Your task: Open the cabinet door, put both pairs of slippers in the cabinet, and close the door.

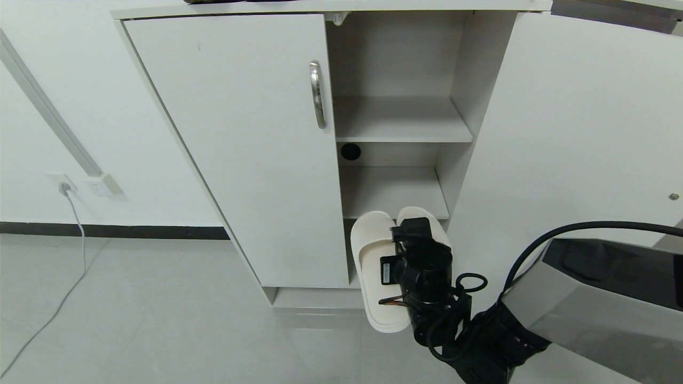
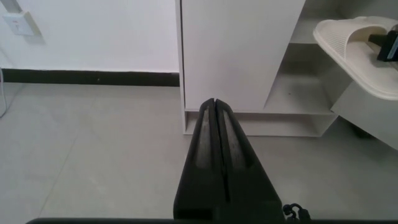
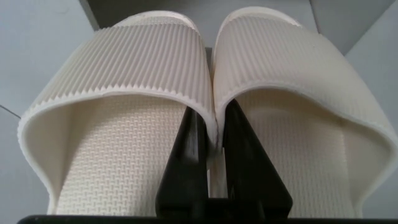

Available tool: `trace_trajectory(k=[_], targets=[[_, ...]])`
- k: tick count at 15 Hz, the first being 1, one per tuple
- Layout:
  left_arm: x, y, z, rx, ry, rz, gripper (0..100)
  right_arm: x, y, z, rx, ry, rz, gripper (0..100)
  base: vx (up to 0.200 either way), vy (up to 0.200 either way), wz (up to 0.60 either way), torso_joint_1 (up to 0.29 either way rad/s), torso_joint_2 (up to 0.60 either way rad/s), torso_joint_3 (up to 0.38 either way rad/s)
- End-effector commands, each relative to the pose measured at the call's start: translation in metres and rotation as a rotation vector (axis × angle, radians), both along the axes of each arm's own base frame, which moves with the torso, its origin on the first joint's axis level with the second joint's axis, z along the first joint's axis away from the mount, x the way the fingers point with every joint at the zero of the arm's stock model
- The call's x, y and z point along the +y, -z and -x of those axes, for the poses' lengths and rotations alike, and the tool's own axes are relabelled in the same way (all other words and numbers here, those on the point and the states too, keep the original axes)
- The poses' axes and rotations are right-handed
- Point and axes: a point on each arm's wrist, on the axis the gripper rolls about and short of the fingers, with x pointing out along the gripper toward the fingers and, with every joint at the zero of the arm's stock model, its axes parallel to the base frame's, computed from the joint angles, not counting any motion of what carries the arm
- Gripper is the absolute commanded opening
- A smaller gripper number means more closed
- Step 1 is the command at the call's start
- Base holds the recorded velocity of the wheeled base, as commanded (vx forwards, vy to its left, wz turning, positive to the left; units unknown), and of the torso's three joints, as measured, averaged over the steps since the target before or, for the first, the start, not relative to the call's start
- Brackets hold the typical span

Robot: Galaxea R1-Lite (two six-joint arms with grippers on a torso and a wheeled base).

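- The pair of cream slippers (image 1: pixel 373 266) is held side by side, clear of the floor (image 1: pixel 160 330), right in front of the open half of the cabinet (image 1: pixel 331 6). Toes are pointed at 12 o'clock, toward the shelves.
- The slippers are carried by the right gripper (image 3: pixel 212 130). One finger is tucked under each strap, and the two touching inner edges are pinched together between them.
- In the head view the toes line up with the front edge of the lower shelf (image 1: pixel 392 192). Whether they're actually past it can't be told.
- At 9 o'clock of the slippers, pretty much beside the left one, the closed left door (image 1: pixel 240 149) is found, with its metal handle (image 1: pixel 317 94) up at about 11.
- From 1 to 3 o'clock the open right door (image 1: pixel 576 122) is swung wide.
- Higher inside, at 12, an upper shelf (image 1: pixel 400 120) is seen, plus a round hole (image 1: pixel 350 152) in the back panel under it.
- The left gripper (image 2: pixel 214 106) is kept low over the floor, well apart from the slippers, fingers pressed together and aimed at the cabinet base.
- Way off at 9 o'clock, a wall socket (image 1: pixel 65 184) is spotted with a cable (image 1: pixel 69 277) trailing down onto the floor, above a dark baseboard (image 1: pixel 106 231).
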Motion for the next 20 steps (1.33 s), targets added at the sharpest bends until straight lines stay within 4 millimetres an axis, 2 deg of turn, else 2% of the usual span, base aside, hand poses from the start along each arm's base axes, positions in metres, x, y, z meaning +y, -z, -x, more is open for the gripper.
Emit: trace_trajectory(k=[1, 8, 16, 20], targets=[[0.000, 0.000, 0.000, 0.001, 0.000, 0.001, 0, -0.003, 0.002, -0.003, -0.002, 0.011, 0.002, 0, 0.000, 0.000, 0.00, 0.000, 0.00, 0.000], [0.000, 0.000, 0.000, 0.003, 0.003, -0.001, 0, -0.011, 0.007, -0.012, 0.016, 0.062, 0.026, 0, 0.000, 0.000, 0.00, 0.000, 0.00, 0.000], [0.000, 0.000, 0.000, 0.001, 0.004, -0.001, 0, -0.010, 0.007, -0.012, 0.016, 0.059, 0.026, 0, 0.200, 0.000, 0.00, 0.002, 0.00, 0.004], [0.000, 0.000, 0.000, 0.003, 0.001, -0.001, 0, -0.003, 0.019, -0.018, 0.021, 0.053, 0.042, 0, 0.150, 0.000, 0.00, 0.003, 0.00, 0.002]])
